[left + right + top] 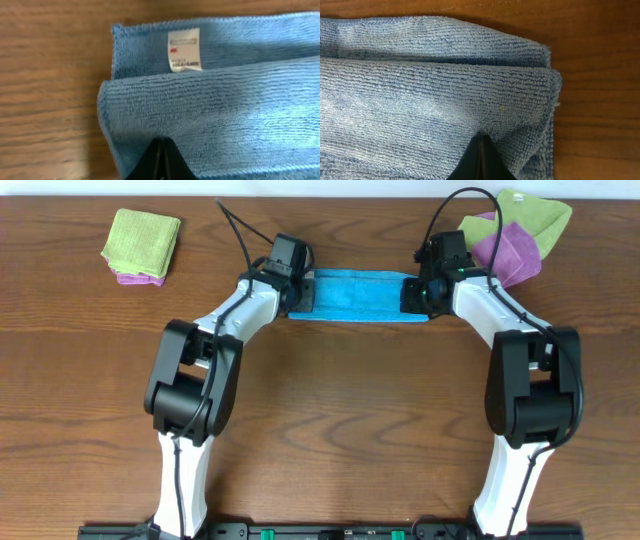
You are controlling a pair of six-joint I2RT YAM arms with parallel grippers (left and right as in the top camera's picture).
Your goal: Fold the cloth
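The sky-blue cloth (355,295) lies at the back middle of the table as a long strip, its upper layer laid over a lower one. My left gripper (300,288) is at its left end and my right gripper (412,292) at its right end. In the left wrist view the fingers (161,142) are closed to a point on the cloth's upper layer (225,110), and the white tag (184,49) shows on the lower layer. In the right wrist view the fingers (481,137) are shut on the upper layer (420,100) near its right fold.
A folded lime-green cloth (142,240) on a purple one (135,278) sits at the back left. A loose green cloth (535,215) and a purple cloth (508,252) lie at the back right, close to the right arm. The wooden table (350,410) stretches in front.
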